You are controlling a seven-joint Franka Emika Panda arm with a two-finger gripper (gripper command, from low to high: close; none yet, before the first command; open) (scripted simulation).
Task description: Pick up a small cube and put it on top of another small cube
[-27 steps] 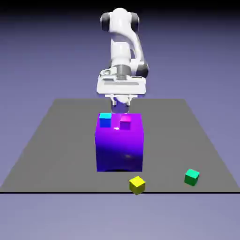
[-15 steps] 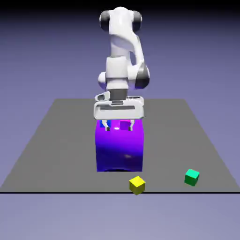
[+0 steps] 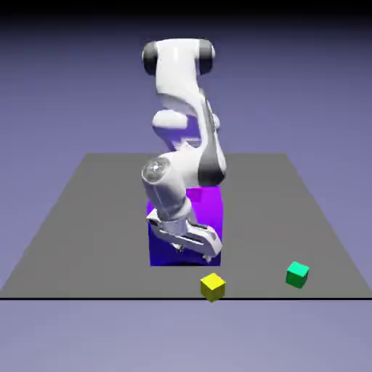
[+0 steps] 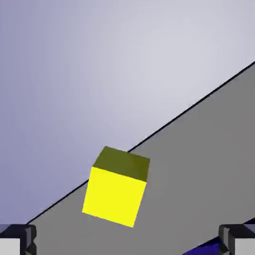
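The small yellow cube (image 3: 212,287) sits near the table's front edge, and in the hand view it (image 4: 117,187) shows ahead of the fingers, untouched. My gripper (image 3: 192,253) hangs tilted in front of the big purple block, above and slightly behind that cube. Its jaws are open with nothing between them. In the hand view the gripper (image 4: 127,245) shows only its two grey fingertips (image 4: 17,240) far apart at the bottom corners. The small green cube (image 3: 296,275) rests alone toward the exterior view's right.
The big purple block (image 3: 208,207) stands mid-table, largely hidden by the arm, and a sliver of it (image 4: 204,249) shows by the right fingertip. The table's front edge (image 4: 164,124) runs just past the yellow cube.
The arm has swung forward and down from above the purple block to its front face, tilting the hand toward the yellow cube. Both cubes stay put and the gripper stays open.
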